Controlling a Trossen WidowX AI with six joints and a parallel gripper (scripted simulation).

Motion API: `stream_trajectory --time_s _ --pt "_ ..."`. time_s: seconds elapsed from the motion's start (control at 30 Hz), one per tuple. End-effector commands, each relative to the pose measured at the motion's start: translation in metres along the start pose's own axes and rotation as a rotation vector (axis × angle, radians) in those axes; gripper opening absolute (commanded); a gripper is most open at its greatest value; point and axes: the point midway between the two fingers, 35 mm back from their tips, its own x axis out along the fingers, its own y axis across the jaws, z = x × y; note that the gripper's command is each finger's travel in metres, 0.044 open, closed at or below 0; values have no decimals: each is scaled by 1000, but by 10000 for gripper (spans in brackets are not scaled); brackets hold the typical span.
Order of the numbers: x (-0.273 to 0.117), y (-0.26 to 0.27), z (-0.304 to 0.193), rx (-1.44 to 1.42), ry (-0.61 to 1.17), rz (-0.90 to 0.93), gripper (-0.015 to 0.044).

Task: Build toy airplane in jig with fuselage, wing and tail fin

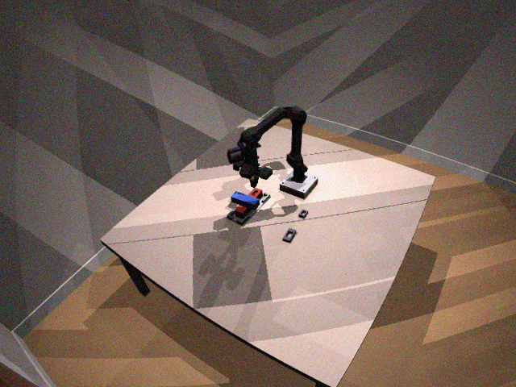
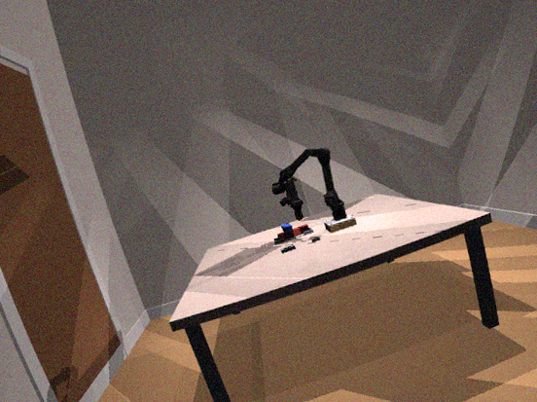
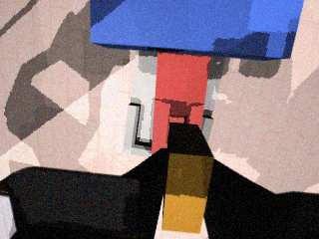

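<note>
The red fuselage [image 1: 241,210] [image 2: 300,228] [image 3: 182,77] lies lengthwise in the grey cradle [image 1: 234,217] [image 3: 143,80]. The blue wing [image 1: 244,198] [image 2: 285,227] [image 3: 194,27] lies across the top of the fuselage; its tab is hidden. My gripper [image 1: 253,181] [image 2: 299,215] is shut on the orange-yellow tail fin [image 3: 185,174], which points down between the fingers. The fin is above the tail end of the fuselage, clear of it in the top and exterior views. In the wrist view its dark lower end overlaps the near edge of the tail socket. The fin's tab cannot be made out.
Two small dark open holders stand on the table [image 1: 333,250] [image 2: 248,282], the larger [image 1: 287,240] [image 2: 287,249] nearer the top camera and the smaller [image 1: 300,215] [image 2: 314,238] closer to the arm's base [image 1: 291,189] [image 2: 341,224]. The wing overhangs both sides of the cradle.
</note>
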Motion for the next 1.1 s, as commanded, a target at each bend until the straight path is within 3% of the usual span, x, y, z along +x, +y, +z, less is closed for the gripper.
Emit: stream_trajectory --time_s 0.0,1.07 --pt "2 0 -2 -6 4 1 66" --pt "42 0 -2 -6 5 1 66"
